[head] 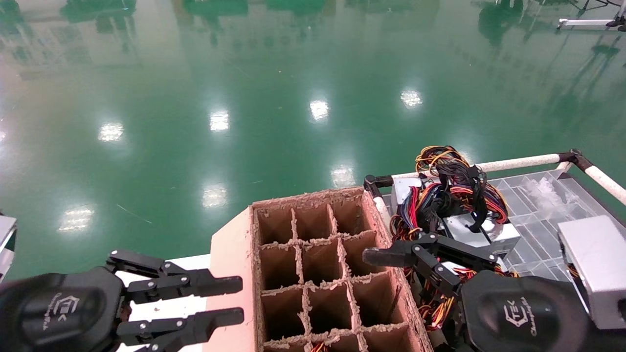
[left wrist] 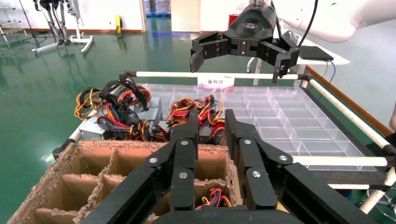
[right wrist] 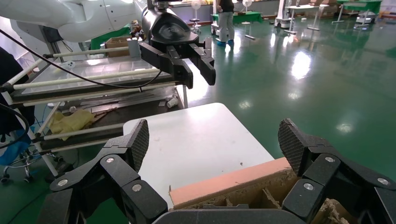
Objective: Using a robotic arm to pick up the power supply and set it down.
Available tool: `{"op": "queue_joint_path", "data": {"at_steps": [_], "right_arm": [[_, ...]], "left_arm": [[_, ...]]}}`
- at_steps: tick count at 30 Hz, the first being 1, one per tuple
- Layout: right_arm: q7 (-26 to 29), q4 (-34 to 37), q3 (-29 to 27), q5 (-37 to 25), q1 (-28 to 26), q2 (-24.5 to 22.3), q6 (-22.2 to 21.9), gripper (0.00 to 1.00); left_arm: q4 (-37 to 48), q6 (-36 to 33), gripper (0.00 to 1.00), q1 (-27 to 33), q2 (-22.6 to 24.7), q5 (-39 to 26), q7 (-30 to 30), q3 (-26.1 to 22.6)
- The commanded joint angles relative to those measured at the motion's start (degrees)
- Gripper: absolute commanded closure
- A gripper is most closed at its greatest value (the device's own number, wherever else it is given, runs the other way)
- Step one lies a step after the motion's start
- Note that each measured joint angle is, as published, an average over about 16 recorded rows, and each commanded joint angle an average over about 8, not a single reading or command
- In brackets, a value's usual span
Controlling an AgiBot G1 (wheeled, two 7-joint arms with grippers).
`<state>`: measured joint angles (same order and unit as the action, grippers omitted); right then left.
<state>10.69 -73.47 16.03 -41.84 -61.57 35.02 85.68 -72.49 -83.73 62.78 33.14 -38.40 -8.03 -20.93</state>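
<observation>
Silver power supplies with bundles of coloured cables lie on a clear tray; the nearest power supply (head: 481, 232) (left wrist: 116, 119) sits just right of a divided cardboard box (head: 318, 274). A white part of my right arm shows at the right edge. My right gripper (right wrist: 215, 142) hangs wide open and empty over the box's right wall, beside the cable pile, one fingertip (head: 374, 256) pointing left. My left gripper (head: 240, 299) (left wrist: 212, 122) hovers partly closed and empty at the box's left side. One box cell holds cables (left wrist: 212, 196).
The clear compartment tray (head: 533, 215) (left wrist: 289, 121) is framed by white rails (head: 518, 161). A white table (head: 166, 274) (right wrist: 196, 140) lies under the box's left flap. Green floor stretches beyond. Most box cells look empty.
</observation>
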Motion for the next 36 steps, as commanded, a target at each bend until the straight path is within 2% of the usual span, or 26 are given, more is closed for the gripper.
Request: {"op": "queue_joint_path", "data": {"at_steps": [1, 17, 19, 25, 27, 36], "right_arm": [[0.00, 0.00, 0.00, 0.00, 0.00, 0.00, 0.00, 0.00], [0.00, -0.01, 0.01, -0.03, 0.00, -0.01, 0.00, 0.00], [-0.04, 0.00, 0.06, -0.25, 0.02, -0.07, -0.05, 0.00], [-0.39, -0.09, 1.65, -4.83, -0.47, -0.23, -0.99, 0.00], [-0.39, -0.08, 2.72, -7.36, -1.05, 0.08, -1.34, 0.00], [1.18, 1.56, 8.54, -17.53, -3.87, 4.16, -1.80, 0.00]], "left_arm": [[0.00, 0.00, 1.00, 0.00, 0.00, 0.00, 0.00, 0.00], [0.00, 0.00, 1.00, 0.00, 0.00, 0.00, 0.00, 0.00], [0.00, 0.00, 0.91, 0.00, 0.00, 0.00, 0.00, 0.00], [0.01, 0.00, 0.18, 0.00, 0.00, 0.00, 0.00, 0.00], [0.01, 0.00, 0.02, 0.00, 0.00, 0.00, 0.00, 0.00], [0.01, -0.01, 0.00, 0.01, 0.00, 0.00, 0.01, -0.01]]}}
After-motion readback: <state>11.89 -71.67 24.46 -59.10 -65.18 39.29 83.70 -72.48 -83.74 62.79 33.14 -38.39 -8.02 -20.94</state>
